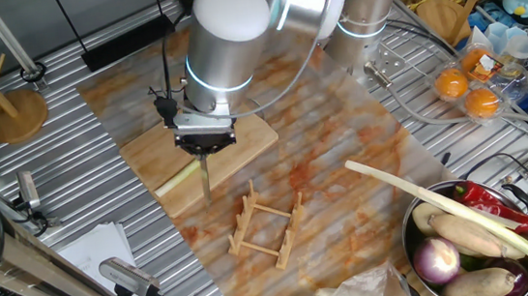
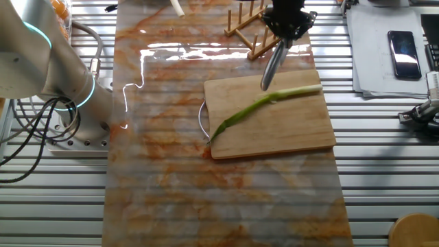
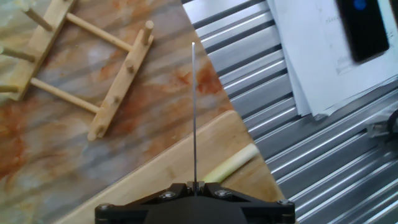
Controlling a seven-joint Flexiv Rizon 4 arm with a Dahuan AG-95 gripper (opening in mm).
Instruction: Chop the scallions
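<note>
The scallion [image 2: 264, 105] is one slim stalk lying whole across the wooden cutting board [image 2: 274, 130], pale root end at the right, green tips at the left. In one fixed view only its pale end [image 1: 178, 179] shows past the arm. My gripper [image 2: 286, 31] is shut on a knife [image 2: 273, 67] whose blade hangs point down just above the stalk's pale part. In the hand view the blade [image 3: 194, 112] appears edge-on as a thin line over the pale end [image 3: 233, 163], gripped between the jaws [image 3: 195, 185].
A wooden rack [image 1: 267, 225] lies on the marbled mat beside the board. A bowl of vegetables [image 1: 468, 245] with a long thick leek [image 1: 445, 213] stands at the right. Papers and a phone [image 2: 402, 55] lie on the metal table.
</note>
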